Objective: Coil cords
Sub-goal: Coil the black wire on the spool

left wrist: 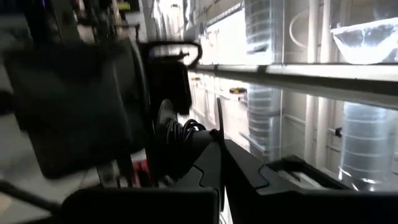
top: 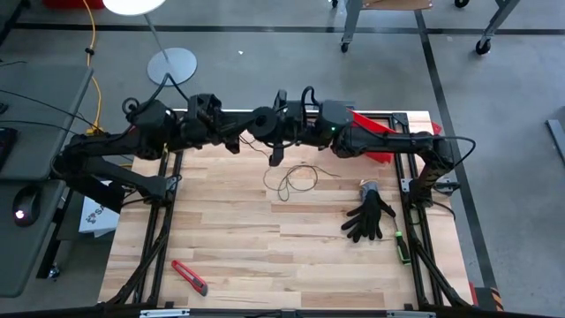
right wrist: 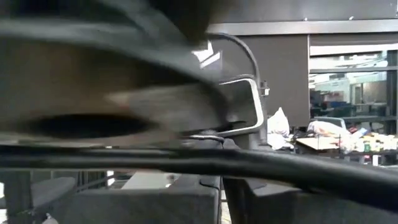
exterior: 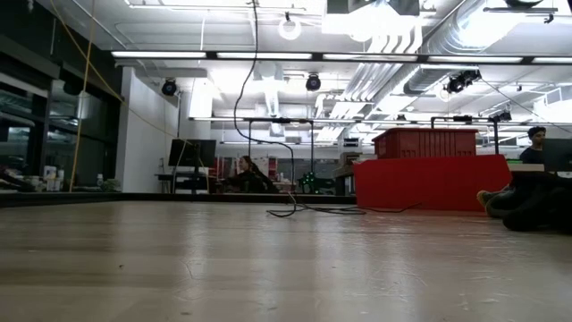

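both end effectors [top: 265, 132] closed at spool [top: 262, 124], cord [top: 296, 181] dangling

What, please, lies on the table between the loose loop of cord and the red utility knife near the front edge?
In the high view, nothing: the stretch between the cord loop and the red utility knife is bare wooden tabletop.

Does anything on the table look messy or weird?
Yes. The thin cord lies in a loose, uneven tangle on the table's far middle, one strand rising toward the arms. A black glove and a red utility knife lie scattered too.
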Robot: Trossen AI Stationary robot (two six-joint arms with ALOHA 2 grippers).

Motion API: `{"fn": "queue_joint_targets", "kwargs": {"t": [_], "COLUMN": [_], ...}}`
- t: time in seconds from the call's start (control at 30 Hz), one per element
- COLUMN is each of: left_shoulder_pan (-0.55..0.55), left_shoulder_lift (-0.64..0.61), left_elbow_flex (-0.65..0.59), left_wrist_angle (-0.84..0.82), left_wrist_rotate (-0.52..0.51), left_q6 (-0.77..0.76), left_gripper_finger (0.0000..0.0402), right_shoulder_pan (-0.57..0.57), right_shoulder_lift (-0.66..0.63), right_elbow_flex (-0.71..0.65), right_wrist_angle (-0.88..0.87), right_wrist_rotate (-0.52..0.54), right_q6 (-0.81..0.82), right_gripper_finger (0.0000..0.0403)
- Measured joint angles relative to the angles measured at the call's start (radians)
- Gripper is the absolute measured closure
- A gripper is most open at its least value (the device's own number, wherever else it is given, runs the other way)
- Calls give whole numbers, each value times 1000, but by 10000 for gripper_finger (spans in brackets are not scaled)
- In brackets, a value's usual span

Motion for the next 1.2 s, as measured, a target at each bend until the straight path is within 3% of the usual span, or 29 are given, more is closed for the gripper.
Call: {"fn": "queue_joint_targets", "kwargs": {"t": [0.23, 0.47, 0.73, 0.97, 1.2], "left_shoulder_pan": [-41, -52, -33, 5, 41], "left_shoulder_lift": [-19, -117, -209, -218, -189], "left_elbow_flex": [0, 2, 1, 33, 139], "left_wrist_angle": [-54, -309, -641, -711, -753], "left_wrist_rotate": [45, -14, -97, -233, -164], "left_q6": [-17, 62, 322, 666, 672], "left_gripper_finger": [401, 401, 401, 401, 401], "right_shoulder_pan": [-47, -105, -155, -174, -177], "right_shoulder_lift": [0, -6, -23, -49, -61], "right_elbow_flex": [0, 0, -1, 0, 1], "right_wrist_angle": [-11, -38, -135, -221, -350], "right_wrist_rotate": [-54, -123, -166, -175, -181], "right_q6": [-1, 3, 27, 26, 38], "right_gripper_finger": [403, 403, 403, 403, 403]}}
